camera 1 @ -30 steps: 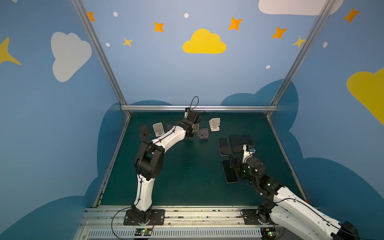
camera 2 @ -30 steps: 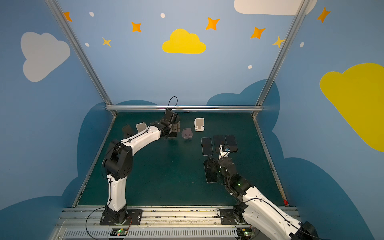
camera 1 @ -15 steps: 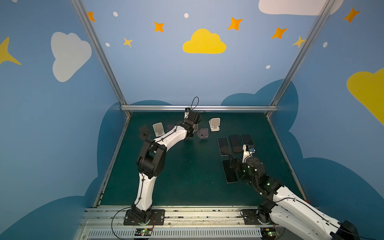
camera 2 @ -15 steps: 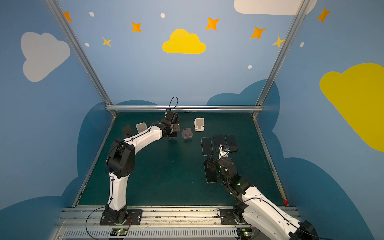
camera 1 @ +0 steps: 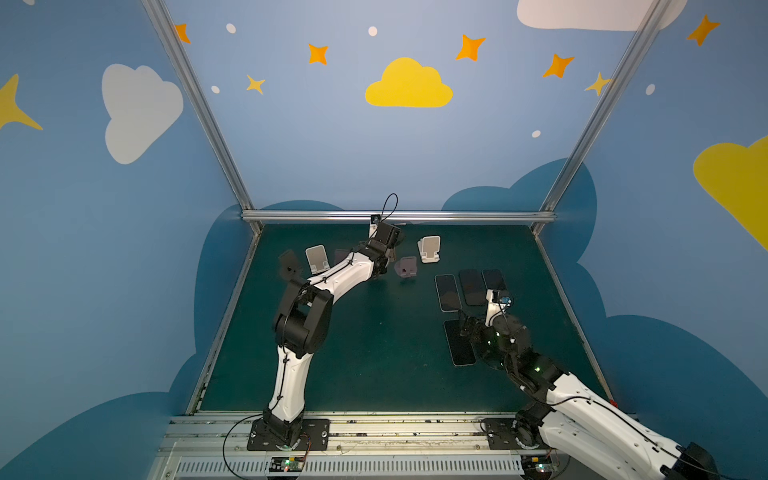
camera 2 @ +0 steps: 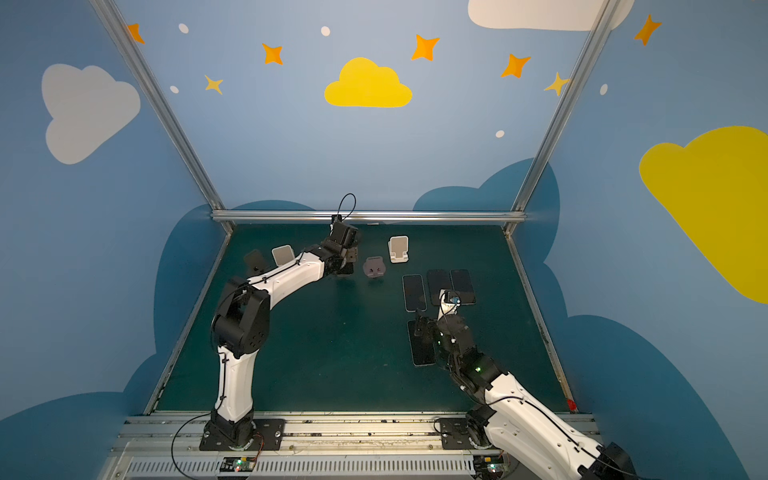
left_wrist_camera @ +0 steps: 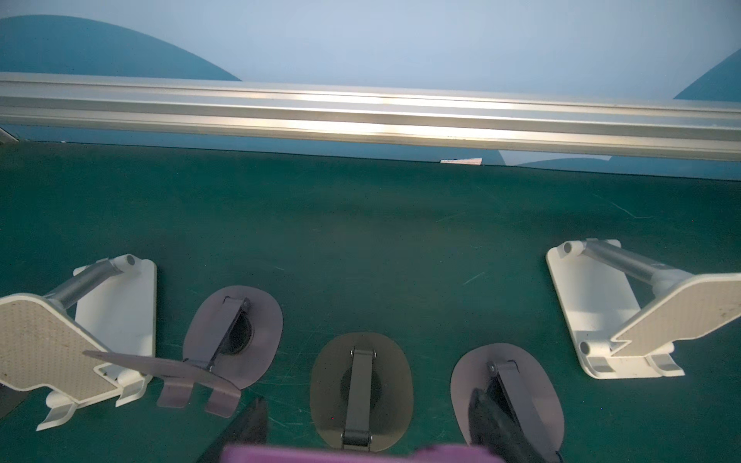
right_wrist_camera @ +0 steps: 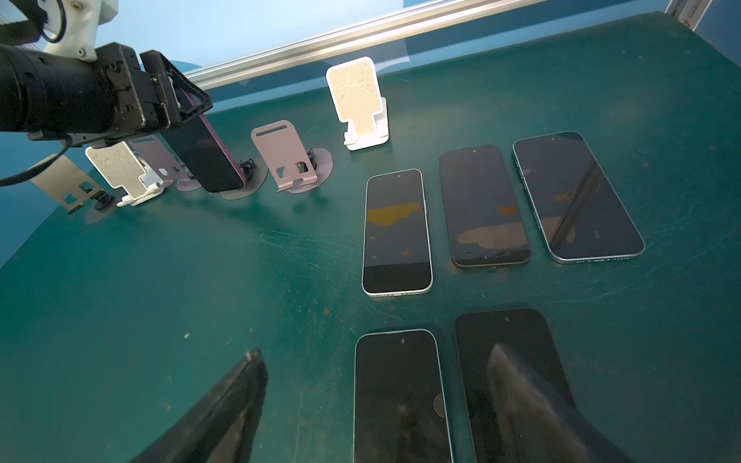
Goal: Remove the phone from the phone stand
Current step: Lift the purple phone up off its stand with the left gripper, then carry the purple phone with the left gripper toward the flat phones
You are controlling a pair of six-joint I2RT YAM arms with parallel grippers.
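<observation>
Left gripper (right_wrist_camera: pixel 187 107): clamped across phone (right_wrist_camera: pixel 204 160) top edge, stand (left_wrist_camera: pixel 361 385) just below, set for lifting free.
Right gripper (right_wrist_camera: pixel 375 352): part-open, empty, parked over flat phones (right_wrist_camera: pixel 397 232), out of the way.

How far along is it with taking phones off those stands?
Done: five phones lie flat on the table, and the other stands look empty. In hand: the left tool is at the top of the purple phone, which still leans on its stand. Left: lifting it off.

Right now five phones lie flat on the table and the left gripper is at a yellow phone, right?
The colour is wrong: the phone at the left gripper is purple, as the right wrist view shows. The rest holds.
</observation>
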